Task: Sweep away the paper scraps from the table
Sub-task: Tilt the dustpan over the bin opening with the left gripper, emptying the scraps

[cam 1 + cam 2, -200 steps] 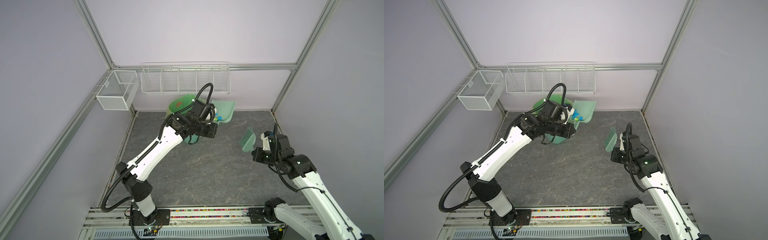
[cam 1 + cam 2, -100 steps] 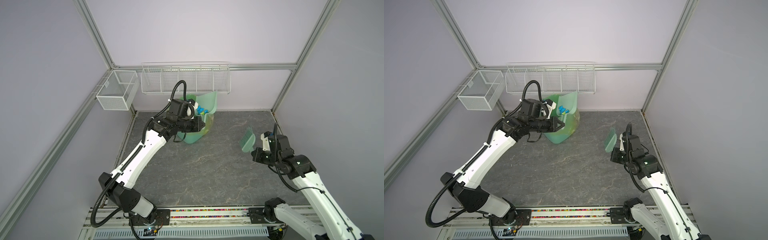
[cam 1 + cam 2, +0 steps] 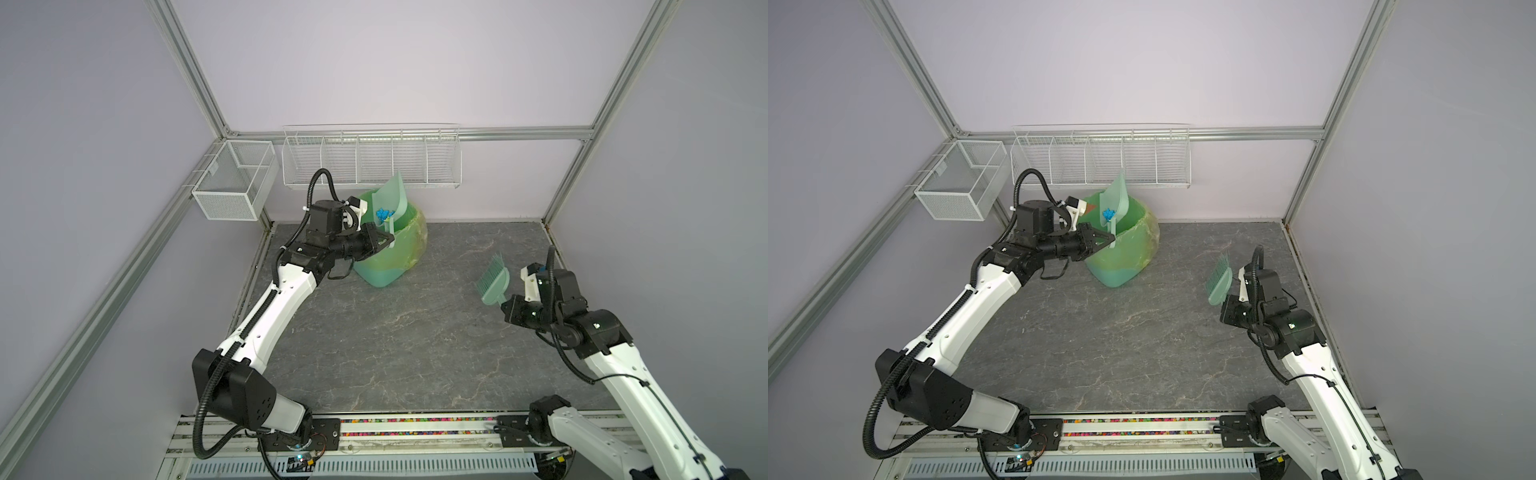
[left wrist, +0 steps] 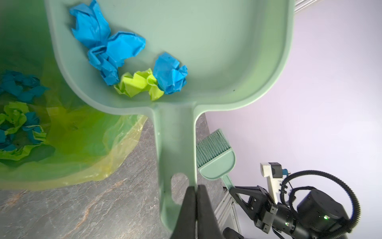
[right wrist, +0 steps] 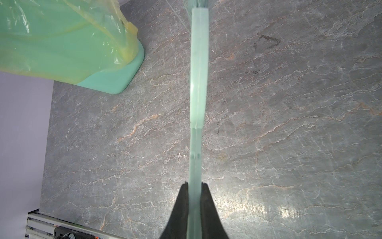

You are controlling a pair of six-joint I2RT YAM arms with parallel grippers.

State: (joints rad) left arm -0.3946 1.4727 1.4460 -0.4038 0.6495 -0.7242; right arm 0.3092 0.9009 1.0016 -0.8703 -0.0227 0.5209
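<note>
My left gripper [image 3: 390, 240] [image 4: 196, 187] is shut on the handle of a pale green dustpan [image 4: 206, 41] [image 3: 392, 199], tipped up on edge over the green bin [image 3: 399, 257] [image 3: 1133, 253]. Blue and lime-green paper scraps [image 4: 132, 68] [image 3: 384, 214] lie in the pan near its handle. More scraps [image 4: 16, 128] sit inside the bin's yellow-green liner. At the right my right gripper [image 3: 505, 305] [image 5: 194, 184] is shut on the handle of a green hand brush [image 3: 492, 282] [image 5: 198, 82], held above the table [image 3: 395, 340] with bristles pointing away. I see no scraps on the table.
A white wire rack [image 3: 370, 160] hangs on the back wall just above the dustpan. A white mesh basket [image 3: 235, 185] hangs at the back left. Aluminium frame posts stand at the corners, and a rail with the arm bases [image 3: 415, 428] runs along the front edge.
My left arm has swung the dustpan leftward and tipped it upright over the bin, so the scraps have slid toward the handle end. The right arm and brush have stayed put.
</note>
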